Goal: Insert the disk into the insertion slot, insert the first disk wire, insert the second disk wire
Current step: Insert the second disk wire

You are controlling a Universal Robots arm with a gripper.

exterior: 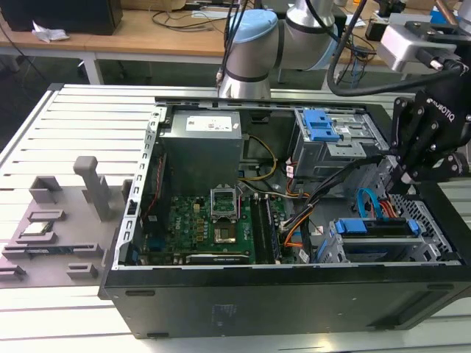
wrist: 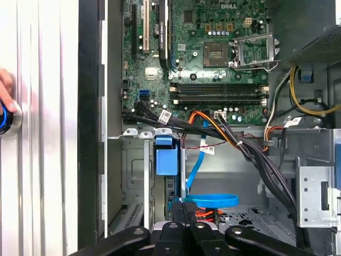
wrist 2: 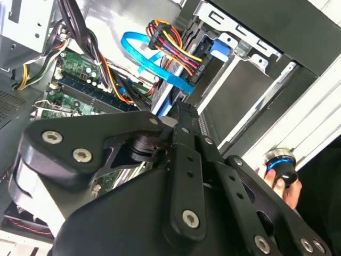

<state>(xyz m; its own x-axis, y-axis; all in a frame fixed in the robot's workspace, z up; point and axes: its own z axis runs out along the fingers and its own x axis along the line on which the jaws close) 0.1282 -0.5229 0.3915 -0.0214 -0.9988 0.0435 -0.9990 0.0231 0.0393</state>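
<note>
The disk [exterior: 372, 228], silver in its blue carrier [wrist: 166, 157], lies inside the insertion slot [exterior: 428, 220], the low perforated cage at the exterior view's right. The first disk wire [wrist 2: 171, 45], orange, red and black, ends in a black plug [wrist 2: 198, 71] set against the disk's edge. The second disk wire [wrist: 211, 200] loops light blue [wrist 2: 141, 58] above the cage. Its end runs down to the disk's edge beside the black plug, and my gripper [wrist: 184, 202] is clear of it. The gripper [exterior: 403, 179] hangs just over the cage.
A taller grey cage with blue tabs [exterior: 324, 129] stands behind the slot. The motherboard [exterior: 213, 220] and power supply [exterior: 202, 140] fill the case's left. Black cable bundles [wrist: 250, 154] cross near the slot. A hand [wrist 2: 285, 181] rests on a blue button [wrist: 4, 118] outside the case.
</note>
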